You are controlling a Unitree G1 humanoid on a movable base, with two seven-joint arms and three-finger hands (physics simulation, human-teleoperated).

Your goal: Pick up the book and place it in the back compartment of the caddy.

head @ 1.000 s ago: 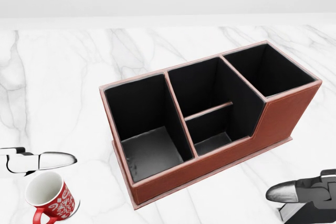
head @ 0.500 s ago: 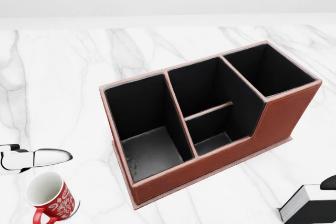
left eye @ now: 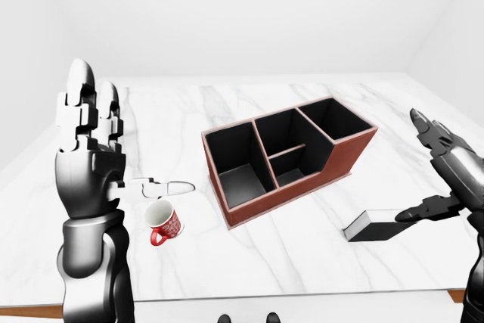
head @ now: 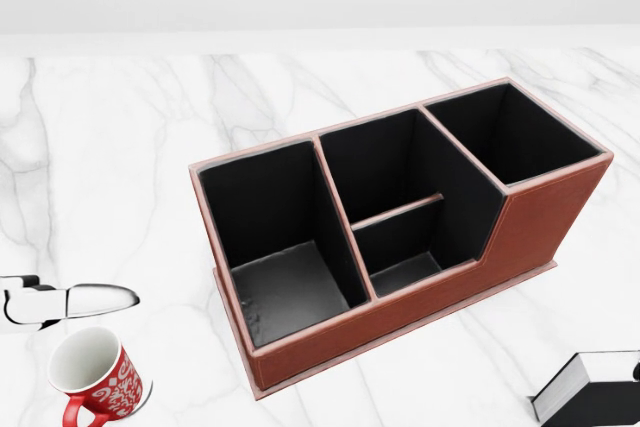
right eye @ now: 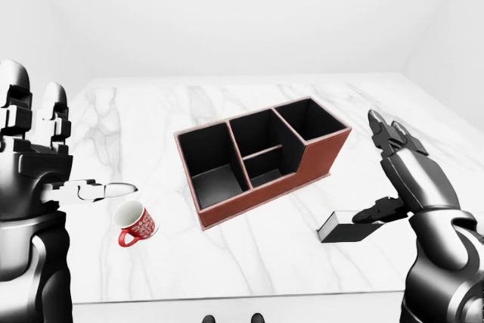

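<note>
The book (left eye: 380, 225), black with a white page edge, lies flat on the marble table to the right of the caddy; its corner shows in the head view (head: 590, 399). The red-brown caddy (left eye: 352, 145) with black compartments stands mid-table, and every compartment I can see into is empty. My right hand (left eye: 412, 170) is open, fingers raised, with its thumb tip over the book's right end. I cannot tell whether it touches. My left hand (left eye: 132, 130) is open and upright, left of the caddy, holding nothing.
A red-and-white mug (left eye: 162, 222) stands on the table just below my left thumb, left of the caddy. The table's near edge (left eye: 302, 298) runs along the bottom of the left-eye view. White walls surround the table.
In the head view my right hand has drawn out of the lower right corner, uncovering the book's corner. My left thumb has shifted slightly left. Caddy and mug have not moved.
</note>
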